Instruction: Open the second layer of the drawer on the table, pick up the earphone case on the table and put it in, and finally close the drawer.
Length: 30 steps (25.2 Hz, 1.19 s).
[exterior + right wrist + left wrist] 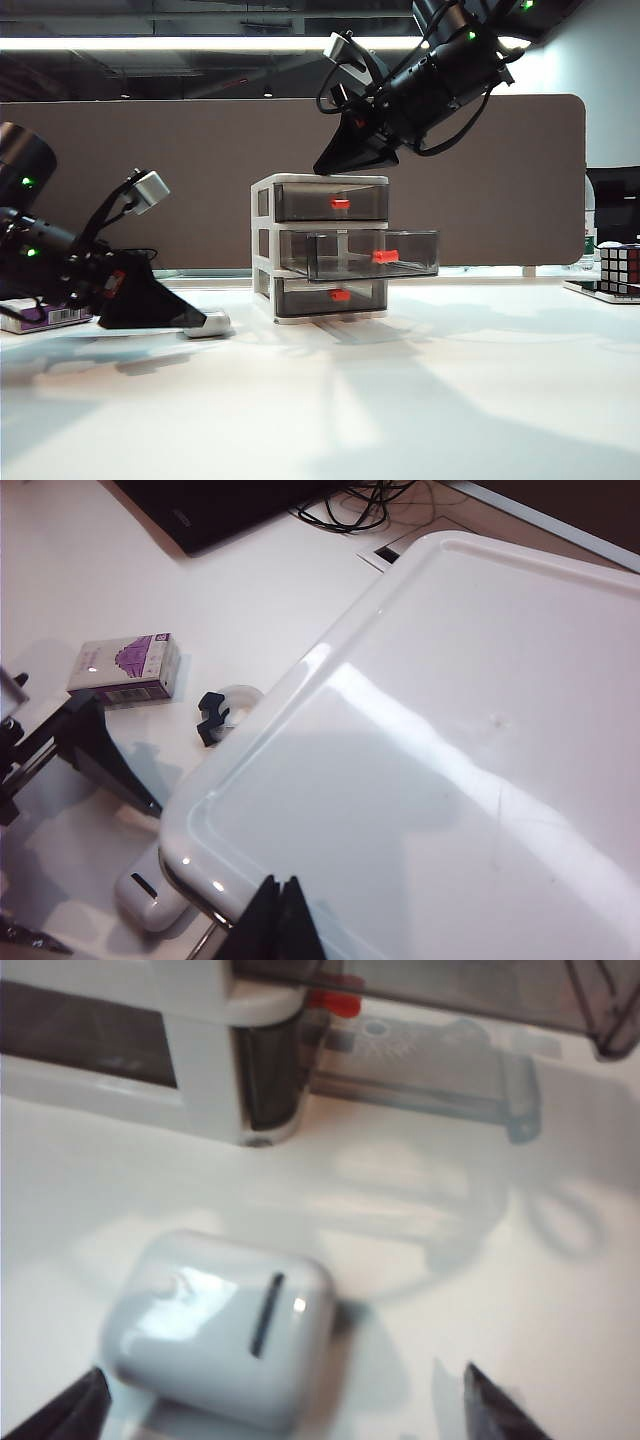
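We see the left gripper (280, 1405) spread wide, astride the earphone case (215, 1330) lying on the table (520, 1320), nothing held. The right gripper (280, 920), fingertips together and empty, hovers above the drawer (262, 235); the second layer (360, 254) stands pulled out.

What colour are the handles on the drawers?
Orange-red, on all three smoky grey drawers; the middle drawer's handle shows it best in the exterior view.

Both arms are glossy black cylinders with small green indicator lights. The left arm (40, 250) carries a silver-grey boxy camera block at about one o'clock from its wrist, plus a red mark, possibly a label. The right arm (450, 70) trails looped black cables. The left gripper (280, 1405) and right gripper (280, 920) have matte black, tapering triangular fingers.
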Motion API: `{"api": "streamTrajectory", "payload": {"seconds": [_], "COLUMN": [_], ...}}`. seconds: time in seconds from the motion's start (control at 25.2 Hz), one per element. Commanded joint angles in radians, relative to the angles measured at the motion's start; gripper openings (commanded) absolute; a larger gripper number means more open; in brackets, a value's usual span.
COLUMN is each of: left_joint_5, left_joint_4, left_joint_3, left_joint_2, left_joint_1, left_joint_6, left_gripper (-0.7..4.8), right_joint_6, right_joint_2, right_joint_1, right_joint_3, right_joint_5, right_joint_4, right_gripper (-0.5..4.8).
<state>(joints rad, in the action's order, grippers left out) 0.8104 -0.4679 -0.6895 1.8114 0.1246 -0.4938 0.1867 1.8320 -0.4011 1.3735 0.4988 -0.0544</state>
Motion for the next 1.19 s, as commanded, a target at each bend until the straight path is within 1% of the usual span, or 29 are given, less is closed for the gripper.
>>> {"api": "streamTrajectory", "payload": {"seconds": [0.04,0.16,0.24,0.44,0.63,0.87,0.99,1.11,1.15,1.19], "left_joint_5": [-0.006,-0.010,-0.009,0.002,0.005,-0.001,-0.012,-0.055,-0.060,-0.069], "left_joint_4": [-0.019,-0.008,0.032,0.066,0.078,0.099,0.107,0.106,0.108,0.108], "left_joint_3": [-0.033,-0.068,-0.111,-0.148,-0.150,-0.150,-0.150,-0.150,-0.150,-0.150], "left_joint_2": [0.009,0.029,0.058,0.082,0.085,0.109,0.114,0.114,0.114,0.114], "left_joint_1": [-0.002,-0.002,-0.002,-0.001,0.000,0.021,0.035,0.050,0.058,0.062], "left_joint_6": [0.000,0.008,0.008,0.007,-0.008,-0.024,-0.033,-0.035,-0.050,-0.050], "left_gripper": [4.79,4.79,4.79,4.79,4.79,4.79,4.79,4.79,4.79,4.63], "right_joint_6": [-0.003,-0.003,-0.003,0.001,0.001,0.001,0.001,0.001,0.001,0.001], "right_joint_2": [-0.003,-0.003,-0.003,-0.003,-0.003,-0.003,-0.003,-0.003,-0.003,-0.003], "right_joint_1": [-0.001,-0.001,-0.001,-0.001,-0.001,-0.001,-0.001,-0.001,-0.001,-0.001], "right_joint_3": [0.000,0.000,0.000,0.000,0.000,0.000,0.000,0.000,0.000,0.000], "right_joint_5": [0.001,0.000,0.000,0.000,0.000,0.000,0.000,0.000,0.000,0.000], "right_joint_4": [-0.024,-0.024,-0.024,-0.024,-0.023,-0.024,-0.024,-0.024,-0.024,-0.024], "right_gripper": [-0.03,-0.03,-0.03,-0.03,-0.04,-0.04,-0.04,-0.04,-0.04,-0.03]}}
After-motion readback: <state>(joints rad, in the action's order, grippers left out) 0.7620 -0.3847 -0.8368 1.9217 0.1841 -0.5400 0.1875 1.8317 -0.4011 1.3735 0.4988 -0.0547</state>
